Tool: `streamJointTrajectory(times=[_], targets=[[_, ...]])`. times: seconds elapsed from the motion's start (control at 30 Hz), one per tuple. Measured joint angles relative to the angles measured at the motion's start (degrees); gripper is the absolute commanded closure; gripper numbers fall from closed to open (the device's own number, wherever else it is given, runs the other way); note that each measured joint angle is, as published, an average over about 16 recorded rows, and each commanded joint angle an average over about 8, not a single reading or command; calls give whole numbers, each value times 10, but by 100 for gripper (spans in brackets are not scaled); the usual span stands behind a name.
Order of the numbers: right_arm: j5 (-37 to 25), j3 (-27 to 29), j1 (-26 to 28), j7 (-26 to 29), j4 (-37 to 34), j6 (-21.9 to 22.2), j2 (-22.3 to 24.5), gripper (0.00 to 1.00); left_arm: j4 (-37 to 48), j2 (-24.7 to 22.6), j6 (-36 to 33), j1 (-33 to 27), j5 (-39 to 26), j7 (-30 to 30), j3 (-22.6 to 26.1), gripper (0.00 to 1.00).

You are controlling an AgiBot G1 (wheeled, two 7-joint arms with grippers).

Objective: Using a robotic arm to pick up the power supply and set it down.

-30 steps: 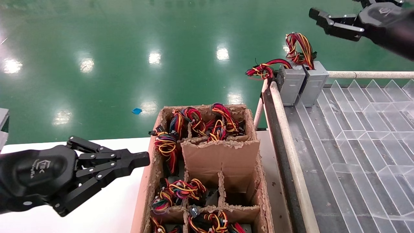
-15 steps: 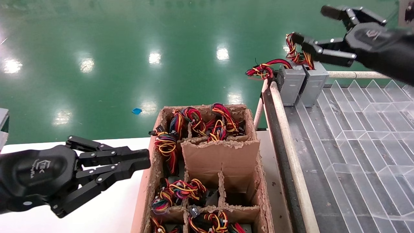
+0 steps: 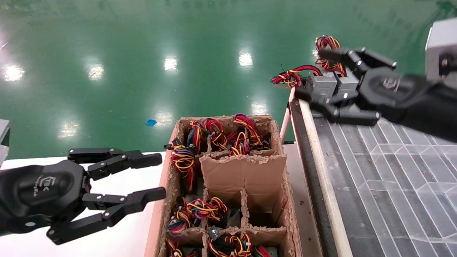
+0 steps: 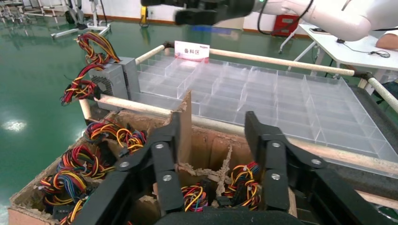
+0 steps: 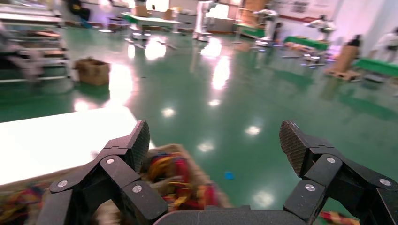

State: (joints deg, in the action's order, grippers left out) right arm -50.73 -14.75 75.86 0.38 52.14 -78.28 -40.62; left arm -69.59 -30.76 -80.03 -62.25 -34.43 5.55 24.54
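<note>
The black right gripper [image 3: 323,76], jaws spread, passes above the upright grey metal power supply [image 3: 345,85] at the clear tray's [image 3: 410,142] eleven-o'clock corner (its twin beside); left gripper [image 3: 151,176] parked open.

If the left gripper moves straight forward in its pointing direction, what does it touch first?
Most likely the near side wall of the cardboard box: the open left gripper points straight at it from beside it, though depth is hard to judge.
</note>
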Motion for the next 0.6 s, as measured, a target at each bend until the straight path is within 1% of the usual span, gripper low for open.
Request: streamJointTrajectory(times=[0.4,0.6], targets=[[57,-8,-91,66,137,-47,36,0,0,0,0,0,0,0,0,0],[81,-11,-129,93,194,-67,51,0,0,0,0,0,0,0,0,0]])
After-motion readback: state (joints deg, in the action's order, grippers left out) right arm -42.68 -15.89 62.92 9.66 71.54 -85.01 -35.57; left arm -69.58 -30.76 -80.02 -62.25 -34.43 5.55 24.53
